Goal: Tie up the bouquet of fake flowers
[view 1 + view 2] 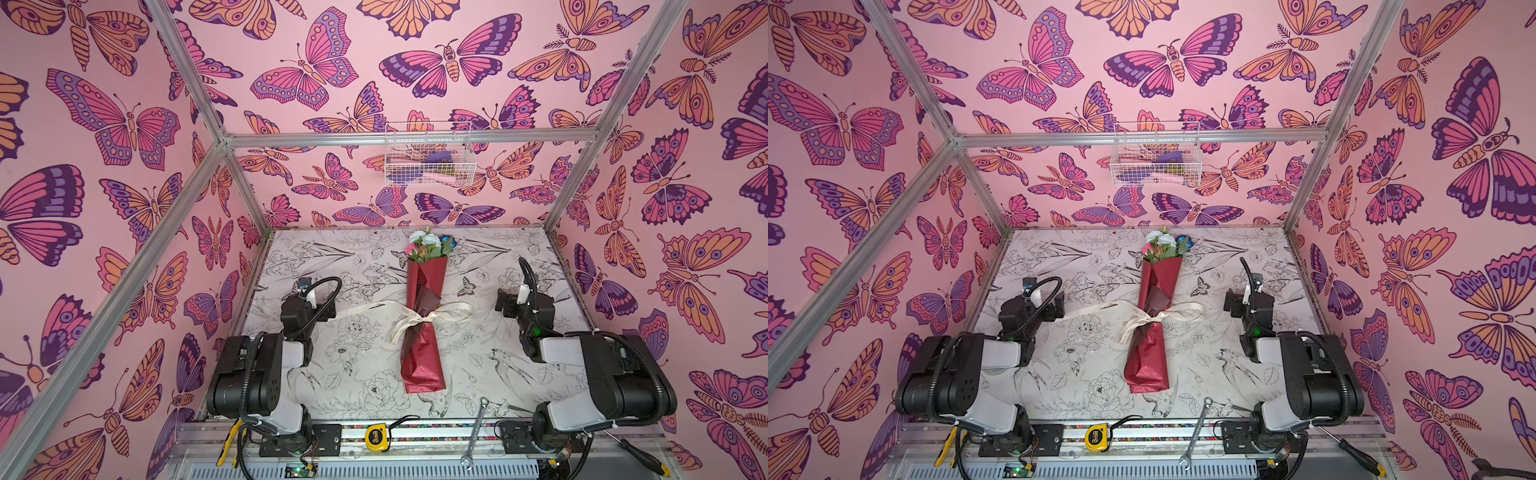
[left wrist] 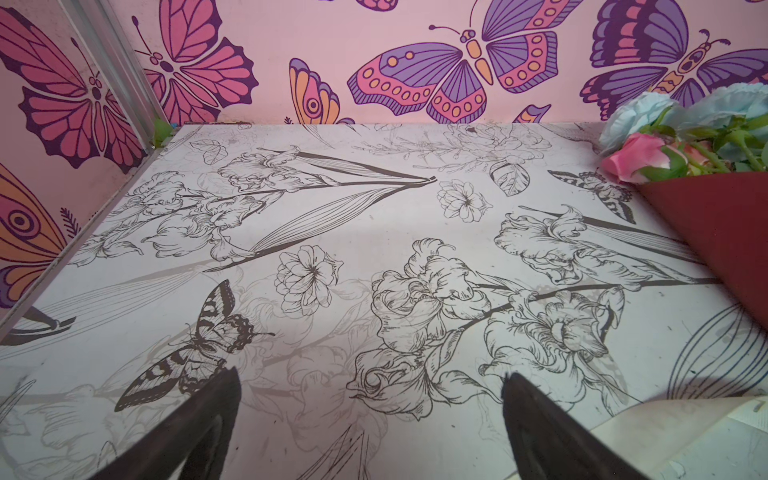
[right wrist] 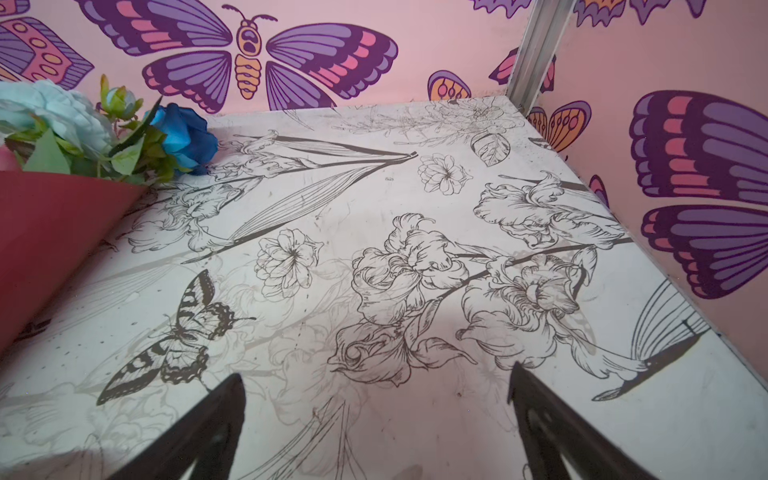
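Butterfly walls [image 1: 374, 83] are framing the printed table [image 1: 353, 291], where your left gripper [image 2: 370, 378] and right gripper [image 3: 376, 378] are hovering spread and empty, flanking the bouquet [image 1: 422, 365] lying between them. Its ribbon [image 1: 451, 309] is looking bowed already; if tightening, be pulling both tails evenly. The tape measure [image 1: 377, 437] is showing "3m"; ribbon lettering is unreadable.

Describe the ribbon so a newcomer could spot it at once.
On the flower-printed table, a bouquet in dark red paper lies at the centre. Around its middle sits the ribbon: cream, knotted with a loop, the only pale band against the red wrap.
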{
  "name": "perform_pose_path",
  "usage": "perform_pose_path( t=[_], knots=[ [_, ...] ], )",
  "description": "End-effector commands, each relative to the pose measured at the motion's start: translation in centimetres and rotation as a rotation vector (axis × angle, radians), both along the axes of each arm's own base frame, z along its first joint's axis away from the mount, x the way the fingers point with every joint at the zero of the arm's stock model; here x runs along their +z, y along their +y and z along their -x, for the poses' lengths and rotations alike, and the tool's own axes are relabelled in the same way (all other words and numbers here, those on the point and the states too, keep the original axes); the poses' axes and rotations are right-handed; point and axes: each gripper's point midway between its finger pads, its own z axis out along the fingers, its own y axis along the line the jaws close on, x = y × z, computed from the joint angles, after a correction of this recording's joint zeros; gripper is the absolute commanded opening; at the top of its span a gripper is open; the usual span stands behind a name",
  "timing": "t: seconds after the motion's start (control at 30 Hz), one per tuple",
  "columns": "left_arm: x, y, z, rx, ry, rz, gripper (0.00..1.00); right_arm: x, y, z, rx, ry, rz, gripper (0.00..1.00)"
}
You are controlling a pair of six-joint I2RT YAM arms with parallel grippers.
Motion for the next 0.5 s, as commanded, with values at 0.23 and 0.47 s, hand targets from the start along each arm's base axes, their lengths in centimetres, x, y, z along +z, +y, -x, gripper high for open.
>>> perform_pose_path(
  t=[0.23, 0.47],
  knots=[
    [-0.1, 1.2, 0.1, 0.084, 0.007, -0.001, 0.99, 0.5, -0.5, -0.5, -0.029, -0.004, 0.002, 0.99],
    [-0.2, 1.6, 0.0, 0.105, 0.016, 0.003, 0.99, 0.5, -0.5, -0.6, -0.027, -0.005, 0.001, 0.99]
  ],
)
